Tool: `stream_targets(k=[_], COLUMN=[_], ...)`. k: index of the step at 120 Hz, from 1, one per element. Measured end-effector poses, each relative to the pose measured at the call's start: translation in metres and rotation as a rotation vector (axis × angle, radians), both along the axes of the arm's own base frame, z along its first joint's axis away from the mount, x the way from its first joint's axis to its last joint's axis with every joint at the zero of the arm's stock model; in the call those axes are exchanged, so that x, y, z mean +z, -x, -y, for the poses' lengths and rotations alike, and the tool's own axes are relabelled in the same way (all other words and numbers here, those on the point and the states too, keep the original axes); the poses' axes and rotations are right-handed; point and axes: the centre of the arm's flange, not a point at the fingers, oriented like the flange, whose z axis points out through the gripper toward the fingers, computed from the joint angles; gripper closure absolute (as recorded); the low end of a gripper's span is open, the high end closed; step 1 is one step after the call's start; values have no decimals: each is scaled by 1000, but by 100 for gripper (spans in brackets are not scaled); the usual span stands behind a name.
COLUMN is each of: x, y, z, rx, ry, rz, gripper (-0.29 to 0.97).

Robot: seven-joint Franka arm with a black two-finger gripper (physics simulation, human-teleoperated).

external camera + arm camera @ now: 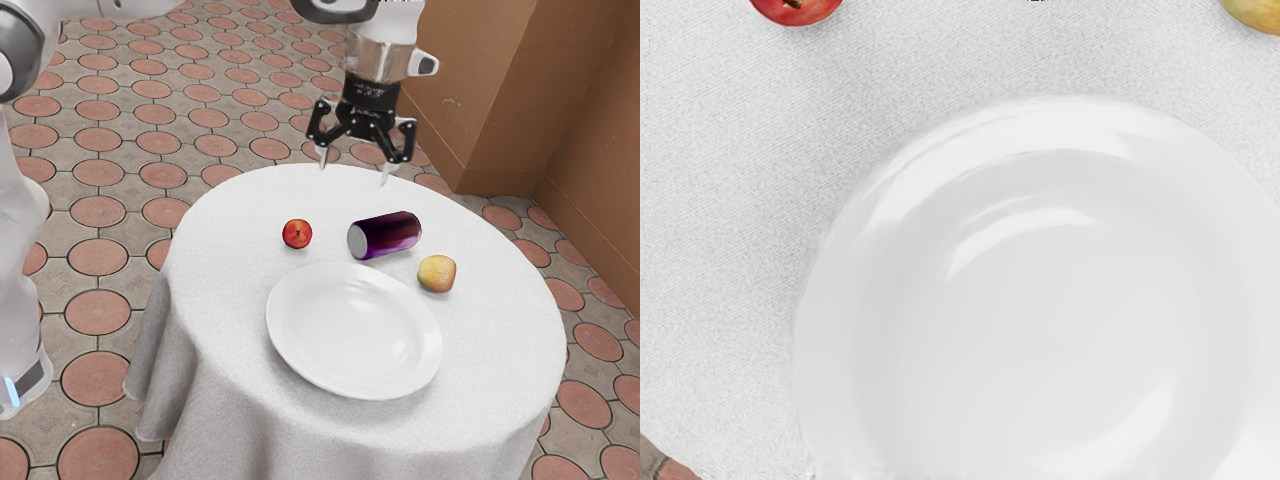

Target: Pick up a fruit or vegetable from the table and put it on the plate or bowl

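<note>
1. Three things lie on the cloth (480,380): a small round red fruit (297,234), a glossy purple drink can (385,235) on its side with a pale, flat metal end, and a lumpy yellow fruit (437,273) blushed red.
2. With the plate (300,330) as the dial in the exterior view, the red fruit sits at 11 o'clock, the can at about 12 and the yellow fruit at 2. All are near the rim, touching neither it nor each other.
3. Smooth, white and shiny, the plate is round with a shallow well.
4. Beyond the can, at 12 o'clock, the gripper (354,172) hangs above the table's far edge, its fingers spread and holding nothing.
5. Finely woven, the white cloth falls in folds over the round table. Around it the floor (100,200) is tiled in terracotta circles, and a brown panelled wall (520,80) stands at 2 o'clock.
6. In the wrist view the red fruit (795,8), the yellow fruit (1255,12) and the plate (1040,300) are all cut off by the frame.
</note>
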Motion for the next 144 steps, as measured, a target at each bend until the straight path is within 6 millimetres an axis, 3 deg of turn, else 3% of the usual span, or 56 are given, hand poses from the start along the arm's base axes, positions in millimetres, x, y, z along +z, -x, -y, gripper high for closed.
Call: stream_targets(k=[33, 69, 89, 105, 123, 144], x=[-9, -54, -93, -116, -124, -137], y=[-1, -99, -138, -152, -160, -173], z=[18, 32, -8, -10, -11, -30], rx=[397, 644, 729, 732, 732, 852], ry=[-12, -53, -66, -70, -64, -17], rz=[-77, -116, -144, -151, -138, -146], gripper=[0, 0, 0, 0, 0, 0])
